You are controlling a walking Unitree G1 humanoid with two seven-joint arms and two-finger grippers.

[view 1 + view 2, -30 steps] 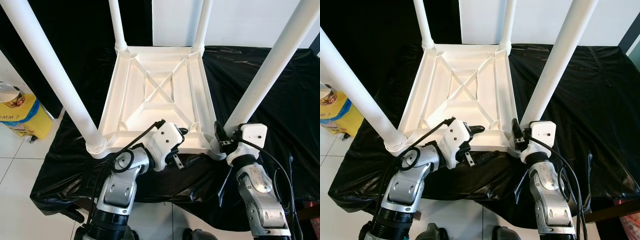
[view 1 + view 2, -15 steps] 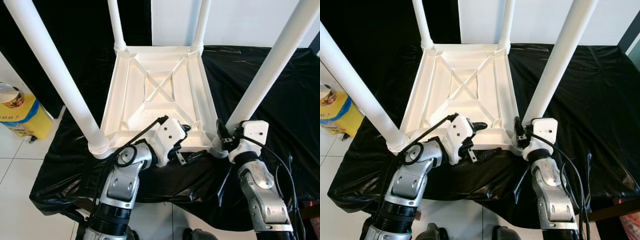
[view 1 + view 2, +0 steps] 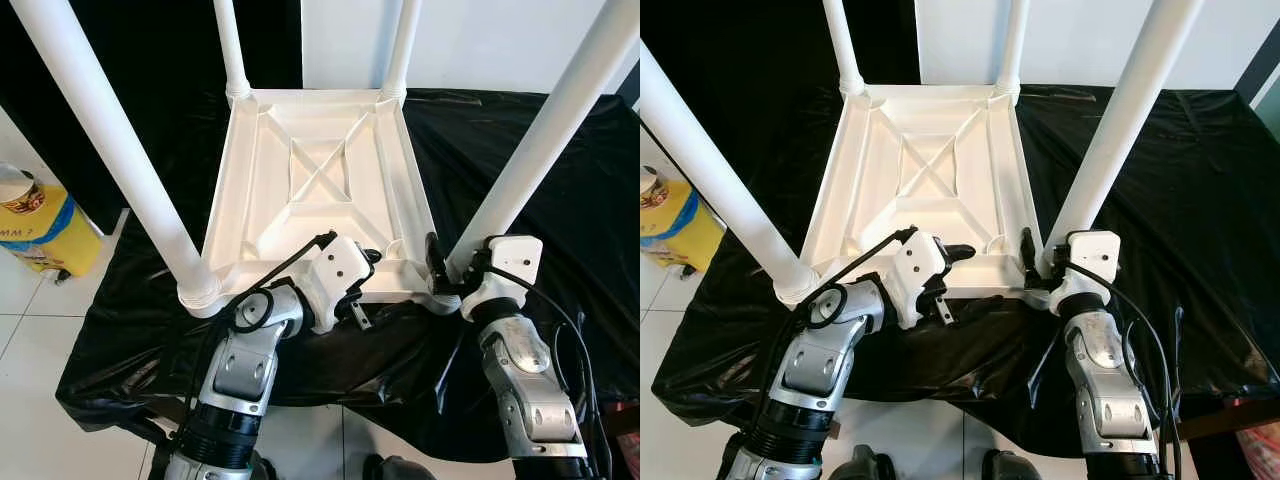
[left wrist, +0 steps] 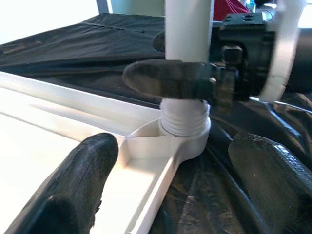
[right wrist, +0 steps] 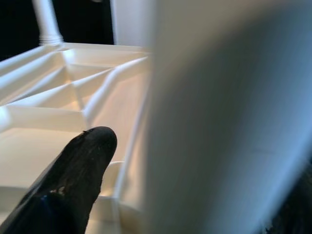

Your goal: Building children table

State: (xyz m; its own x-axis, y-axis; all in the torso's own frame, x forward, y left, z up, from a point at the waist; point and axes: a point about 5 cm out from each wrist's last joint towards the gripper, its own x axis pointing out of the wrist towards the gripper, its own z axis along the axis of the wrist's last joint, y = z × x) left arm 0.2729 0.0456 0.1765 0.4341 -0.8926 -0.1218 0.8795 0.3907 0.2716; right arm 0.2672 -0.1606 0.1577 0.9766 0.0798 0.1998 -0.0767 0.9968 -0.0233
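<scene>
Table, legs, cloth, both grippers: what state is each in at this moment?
Table: upside down on the black cloth, underside ribs facing up.
Four legs: all standing in their corner sockets.
Near right leg: right gripper closed around its base.
Left gripper: open, fingers straddling the table's near edge, one inside the frame, one outside.
Black cloth: spread over the work surface, wrinkled.
Yellow container: on the floor beside the table, upright.

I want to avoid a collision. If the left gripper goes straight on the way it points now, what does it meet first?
Probably the near right table leg at its socket, where the right gripper is clamped. The left gripper straddles the white tabletop's near rim, fingers open. Depth is unclear.
</scene>
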